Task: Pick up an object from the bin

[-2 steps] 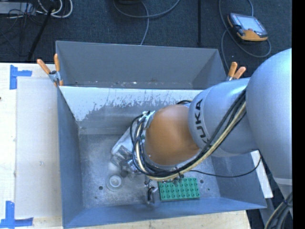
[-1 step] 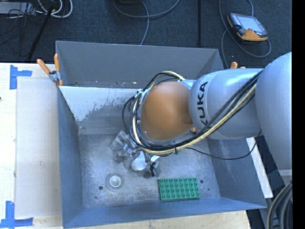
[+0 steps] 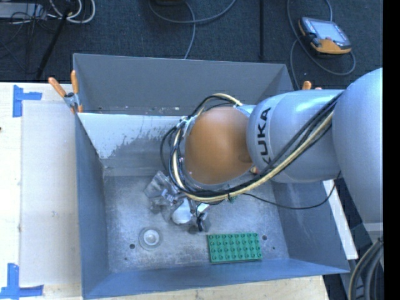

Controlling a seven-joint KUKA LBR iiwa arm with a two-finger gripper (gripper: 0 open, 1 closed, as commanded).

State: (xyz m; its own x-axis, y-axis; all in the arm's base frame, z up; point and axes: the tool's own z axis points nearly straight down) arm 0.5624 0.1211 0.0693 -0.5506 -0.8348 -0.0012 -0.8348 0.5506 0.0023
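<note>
My gripper (image 3: 197,220) reaches down to the bin floor near the middle, mostly hidden under the arm's orange cover. Right beside it on the left lies a crumpled clear plastic piece (image 3: 160,190), with a small white rounded object (image 3: 180,215) touching the gripper's left side. A flat green studded building plate (image 3: 234,247) lies on the floor just below and to the right of the gripper, apart from it. A small round grey cap (image 3: 150,237) sits to the lower left.
The arm comes in from the right and covers the bin's right half and part of the back wall. Bare floor shows along the bin's left side and front edge.
</note>
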